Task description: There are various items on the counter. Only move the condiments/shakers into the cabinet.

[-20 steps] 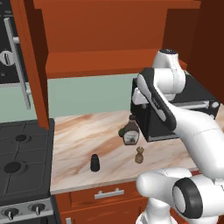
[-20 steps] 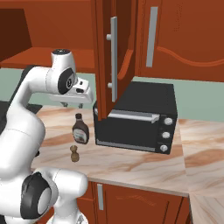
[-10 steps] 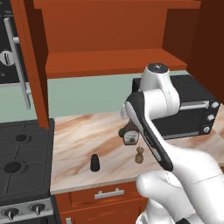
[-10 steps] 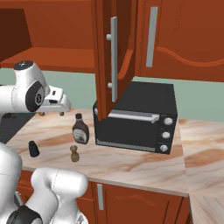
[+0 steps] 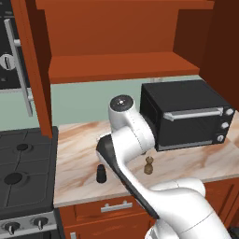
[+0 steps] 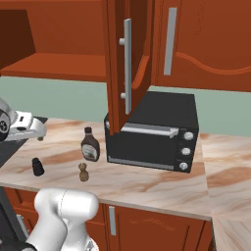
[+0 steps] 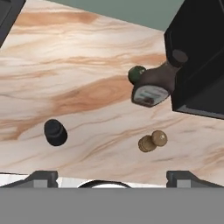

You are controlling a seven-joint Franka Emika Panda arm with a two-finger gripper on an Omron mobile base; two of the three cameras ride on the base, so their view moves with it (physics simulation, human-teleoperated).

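You are looking at evenly lit, rendered frames: soft, flat light from above, no glare, no blur. Below the tool, the surface (image 7: 87, 57) stays bright and sharp; only faint shadows sit under the cabinet (image 5: 116, 70) shelf.

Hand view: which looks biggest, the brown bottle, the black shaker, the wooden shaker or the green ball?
1. brown bottle, clearly the largest.
2. black shaker and wooden shaker look about alike, so no ranking between them.
3. green ball, smallest, though the bottle partly hides it.
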